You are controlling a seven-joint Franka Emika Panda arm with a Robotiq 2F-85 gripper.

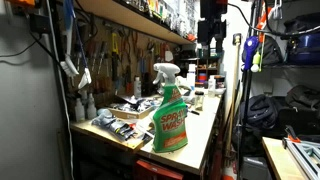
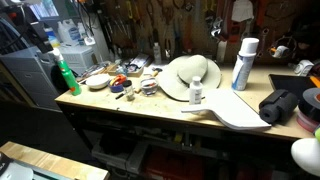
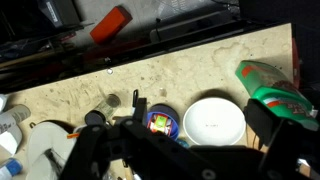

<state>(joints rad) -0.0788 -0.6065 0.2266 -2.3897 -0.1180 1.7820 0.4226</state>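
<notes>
Tool (image 3: 185,150) spread above white bowl (image 3: 213,122), wrist view

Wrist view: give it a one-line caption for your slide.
White bowl and small colourful tin on a speckled workbench, green spray bottle beside them.

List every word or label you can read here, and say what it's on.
"SPRAY 'N WASH": on the red label of the green spray bottle.
White spray can: print too blurred to read.
Small white bottle: label too small to read.
</notes>
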